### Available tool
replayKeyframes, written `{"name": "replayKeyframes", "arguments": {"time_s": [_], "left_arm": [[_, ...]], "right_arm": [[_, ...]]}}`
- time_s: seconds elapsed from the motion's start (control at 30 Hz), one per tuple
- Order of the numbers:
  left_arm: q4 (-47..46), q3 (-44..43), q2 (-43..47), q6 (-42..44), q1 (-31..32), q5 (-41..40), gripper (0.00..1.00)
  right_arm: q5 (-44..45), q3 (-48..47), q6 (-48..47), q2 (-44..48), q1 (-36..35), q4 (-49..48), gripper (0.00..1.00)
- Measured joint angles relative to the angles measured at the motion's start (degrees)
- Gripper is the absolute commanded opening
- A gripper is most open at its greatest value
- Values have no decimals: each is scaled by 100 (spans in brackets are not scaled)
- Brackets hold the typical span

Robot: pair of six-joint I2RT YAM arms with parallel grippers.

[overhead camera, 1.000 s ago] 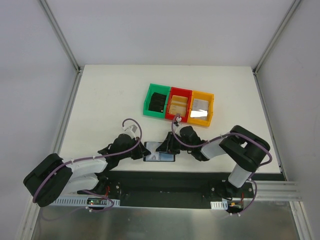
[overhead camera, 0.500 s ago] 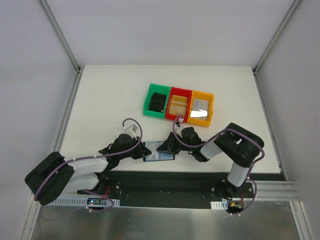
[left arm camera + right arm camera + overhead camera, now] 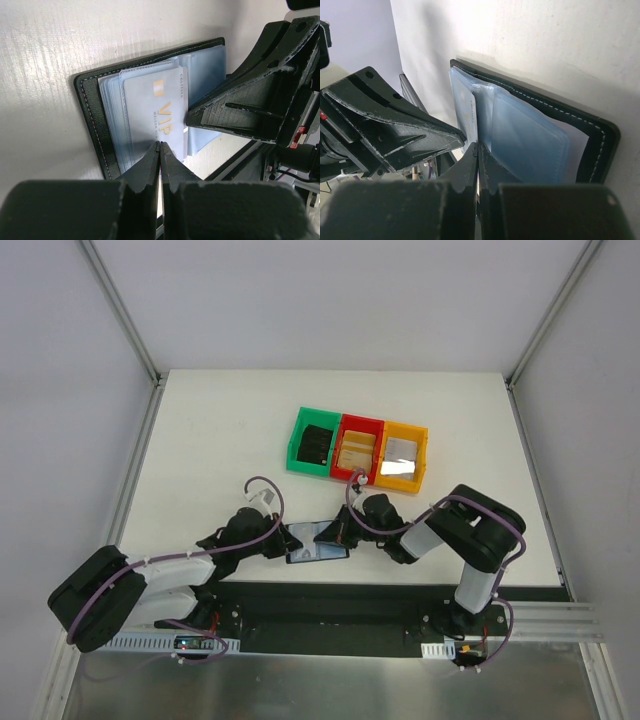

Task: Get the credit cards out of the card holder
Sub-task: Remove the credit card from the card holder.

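The black card holder [image 3: 318, 543] lies open on the table near the front edge, between my two grippers. Its leather rim [image 3: 92, 115] frames clear blue-grey sleeves [image 3: 530, 145], and a pale card printed VIP [image 3: 160, 112] lies on top. My left gripper [image 3: 160, 145] is shut, its tips resting on the near edge of that card. My right gripper [image 3: 478, 145] is shut too, tips at the edge of a sleeve by the holder's fold. Whether either pinches a card or sleeve is too fine to tell. The two grippers' tips nearly meet over the holder.
A green bin [image 3: 315, 443], a red bin [image 3: 358, 448] and a yellow bin [image 3: 402, 455] stand side by side behind the holder. The table's front edge [image 3: 330, 585] runs just below the holder. Both arms lie low along that edge.
My right gripper's jaws have shut at the holder's sleeves, and its arm has shifted slightly left. The left gripper and the holder have stayed put.
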State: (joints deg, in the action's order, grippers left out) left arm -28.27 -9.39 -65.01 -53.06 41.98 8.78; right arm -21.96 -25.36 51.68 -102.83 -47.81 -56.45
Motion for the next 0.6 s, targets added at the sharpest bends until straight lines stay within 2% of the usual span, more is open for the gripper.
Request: {"name": "replayKeyframes", "arguments": {"time_s": [0.4, 0.6], "left_arm": [[1176, 0, 1137, 260, 4, -260, 0], [1475, 0, 1213, 321, 4, -402, 0]], "right_arm": [[-149, 74, 24, 0, 44, -168, 1], [-149, 87, 22, 2, 57, -179, 1]]}}
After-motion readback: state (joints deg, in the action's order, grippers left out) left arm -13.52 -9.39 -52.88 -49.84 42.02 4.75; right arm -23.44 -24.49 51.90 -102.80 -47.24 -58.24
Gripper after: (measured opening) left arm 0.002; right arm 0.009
